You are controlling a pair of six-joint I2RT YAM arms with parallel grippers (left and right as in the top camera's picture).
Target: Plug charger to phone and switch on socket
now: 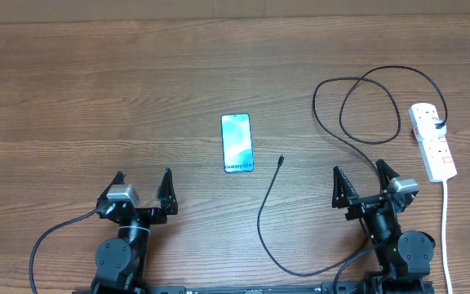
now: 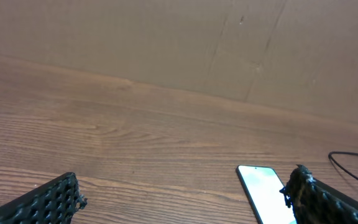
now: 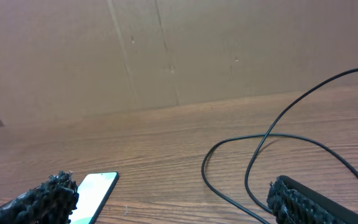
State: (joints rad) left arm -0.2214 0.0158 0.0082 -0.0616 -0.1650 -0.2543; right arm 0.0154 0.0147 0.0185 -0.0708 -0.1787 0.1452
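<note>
The left claw (image 1: pixel 143 175) and the right claw (image 1: pixel 357 167) both stand spread wide, holding nothing, well above the near side of the surface (image 1: pixel 96 82). The phone (image 1: pixel 237 143) lies flat, screen up, ahead of the left claw and off to its right. The charger (image 1: pixel 261 214) has its connector tip lying free between the claws, near the phone but apart from it. Its cable loops ahead of the right claw to the socket (image 1: pixel 432 143), which lies to that claw's right.

Black arms (image 1: pixel 119 255), silver wrist blocks (image 1: pixel 122 193), dimpled black pincer fingers (image 2: pixel 42 202)
</note>
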